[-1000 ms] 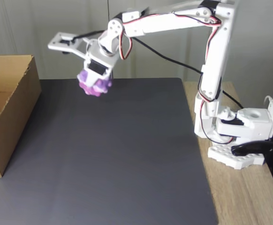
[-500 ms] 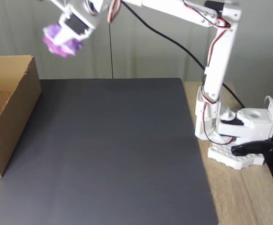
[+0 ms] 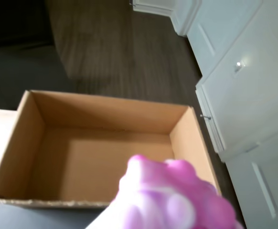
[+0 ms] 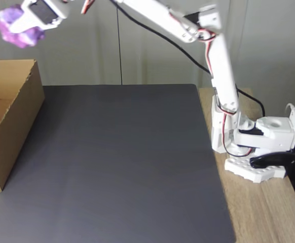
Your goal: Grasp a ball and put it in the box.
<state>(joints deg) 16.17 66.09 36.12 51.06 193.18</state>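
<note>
A pale grey wall fills the background of the fixed view, and in front of it a wooden bench [image 4: 269,212] carries a large dark grey mat [image 4: 117,162] that covers most of the frame. A white robot arm [image 4: 223,91] is bolted at the right edge of the bench and reaches far up and across to the upper left corner of the frame.

At that upper left corner the claw [image 4: 23,25] is clamped on the ball [image 4: 16,31], a small knobbly ball in purple and pink. The ball hangs high in the air, well above the box [image 4: 10,116], which is an open brown cardboard box sitting at the left edge of the frame with no lid.

In the wrist view the ball [image 3: 172,198] fills the lower middle of the frame as a blurred pink and purple lump. Beyond it lies the box [image 3: 34,138], its bare cardboard floor open to the camera. Past the box are a wood floor and white cabinet doors at the upper right of the frame.

The grasp and the lift appear done. The ball seems to sit roughly over the near edge of the box. What is left, by my judgement, is to carry it a little further over the opening, perhaps lower it, and let go.
</note>
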